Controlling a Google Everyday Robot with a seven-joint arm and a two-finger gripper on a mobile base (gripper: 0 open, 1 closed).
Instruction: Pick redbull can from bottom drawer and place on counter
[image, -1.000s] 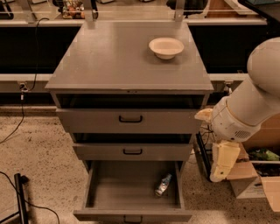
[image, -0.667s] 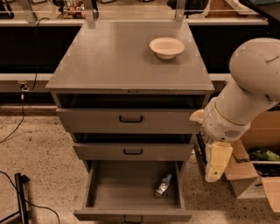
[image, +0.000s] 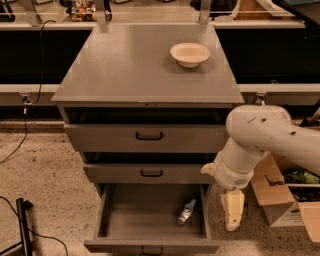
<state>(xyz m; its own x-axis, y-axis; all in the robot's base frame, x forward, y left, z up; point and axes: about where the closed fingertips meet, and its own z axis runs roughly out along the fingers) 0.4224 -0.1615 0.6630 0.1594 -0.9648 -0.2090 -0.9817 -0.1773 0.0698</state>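
The hand (image: 232, 224), its spread fully open, had swung down to 3 o'clock of the redbull can (image: 186, 212) lying in the open bottom drawer (image: 145, 222), likely nearing a grasp.

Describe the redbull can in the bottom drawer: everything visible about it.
The can is a small, slim cylinder of silvery metal with blue patches and a shiny end. It lies on its side, angled diagonally, on the floor of the open bottom drawer, close to the right wall. Only the drawer floor appears to touch it. The gripper hangs outside the drawer on its right, pointing down, apart from the can.
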